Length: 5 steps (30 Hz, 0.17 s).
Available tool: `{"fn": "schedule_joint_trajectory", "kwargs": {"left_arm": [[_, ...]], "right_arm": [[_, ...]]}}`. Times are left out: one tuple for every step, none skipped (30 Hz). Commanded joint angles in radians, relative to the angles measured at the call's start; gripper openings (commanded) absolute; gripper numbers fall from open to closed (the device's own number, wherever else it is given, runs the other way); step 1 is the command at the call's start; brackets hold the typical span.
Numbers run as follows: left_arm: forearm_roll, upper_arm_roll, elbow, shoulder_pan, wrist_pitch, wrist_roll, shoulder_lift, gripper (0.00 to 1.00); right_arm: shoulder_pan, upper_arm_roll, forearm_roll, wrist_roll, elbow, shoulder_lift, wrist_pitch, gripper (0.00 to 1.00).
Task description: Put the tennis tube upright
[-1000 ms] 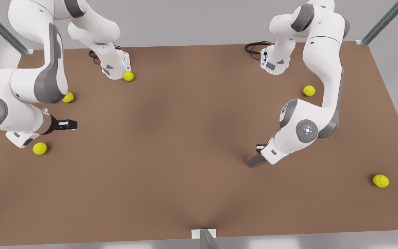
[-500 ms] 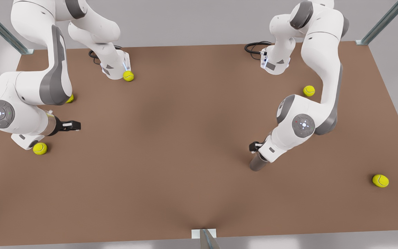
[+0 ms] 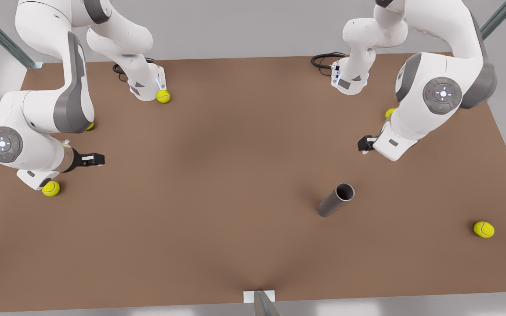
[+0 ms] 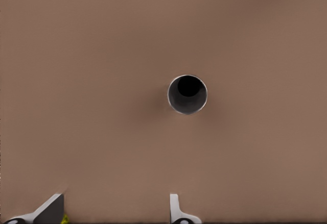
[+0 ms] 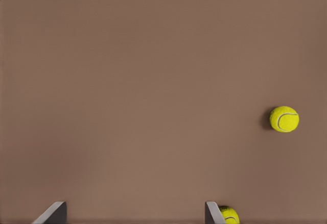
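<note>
Tennis tube [image 3: 335,200]: upright on table [image 3: 218,184], open end up, ungripped | left gripper [image 4: 115,209]: above it, fingers apart, empty | right gripper [image 5: 135,213]: far side, open, waiting beside tennis ball [image 5: 284,119] | step: judged complete (verify stability; no regrasp needed)

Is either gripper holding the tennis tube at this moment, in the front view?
No, the tennis tube stands alone on the table, apart from both arms.
</note>
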Motion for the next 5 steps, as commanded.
{"fn": "schedule_joint_trajectory", "kwargs": {"left_arm": [[-0.016,0.008,-0.001,-0.003,-0.045,0.168,-0.005,1.00],[-0.016,0.009,0.001,-0.003,-0.049,0.168,-0.005,1.00],[-0.018,0.011,0.001,-0.003,-0.049,0.168,-0.005,1.00],[-0.018,0.011,0.001,-0.003,-0.049,0.168,-0.005,1.00],[-0.019,0.012,0.001,-0.003,-0.049,0.170,-0.005,1.00]], "right_arm": [[0.000,0.000,-0.001,0.002,0.000,0.000,-0.001,1.00],[0.000,0.000,-0.001,0.002,0.000,0.000,-0.001,1.00],[0.000,0.000,-0.001,0.002,0.000,0.000,-0.001,1.00],[0.000,0.000,-0.001,0.002,0.000,0.000,-0.001,1.00],[0.000,0.000,-0.001,0.002,0.000,0.000,0.001,1.00]]}}
